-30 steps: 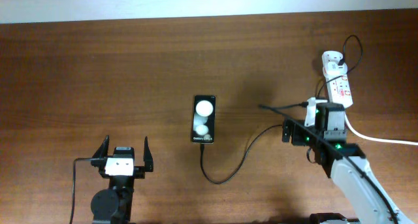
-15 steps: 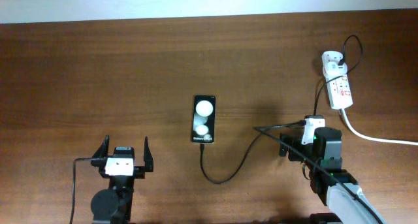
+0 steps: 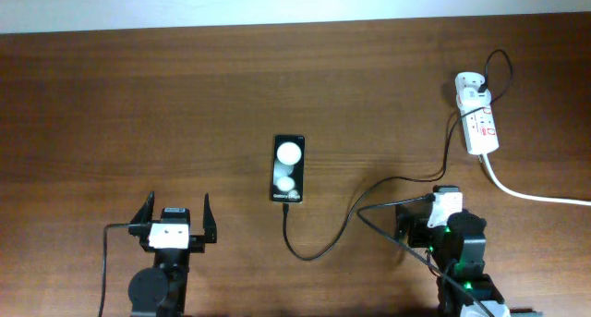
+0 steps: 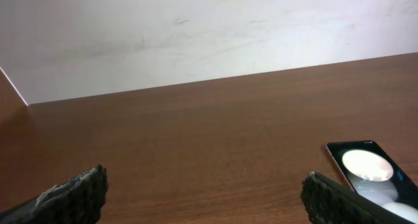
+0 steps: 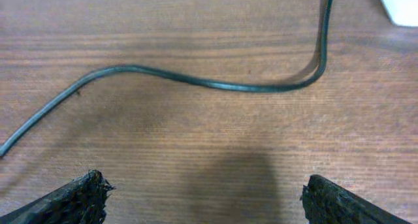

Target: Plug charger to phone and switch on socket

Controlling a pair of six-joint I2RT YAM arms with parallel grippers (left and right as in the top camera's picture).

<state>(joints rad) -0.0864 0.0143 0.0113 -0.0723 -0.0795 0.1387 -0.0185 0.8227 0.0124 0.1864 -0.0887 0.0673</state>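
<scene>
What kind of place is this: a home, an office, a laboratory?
Probably a robotics test bench: a left arm and a right arm at a wooden table against a plain white wall, with a phone, charger and socket laid out.

Overhead straight down; left wrist low, sharing phone; right wrist close

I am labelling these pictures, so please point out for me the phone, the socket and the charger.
the phone (image 3: 289,169), overhead view, middle of its face.
the socket (image 3: 481,129), overhead view, white strip body.
the charger (image 5: 215,85), right wrist view, middle stretch of black cable.
</scene>
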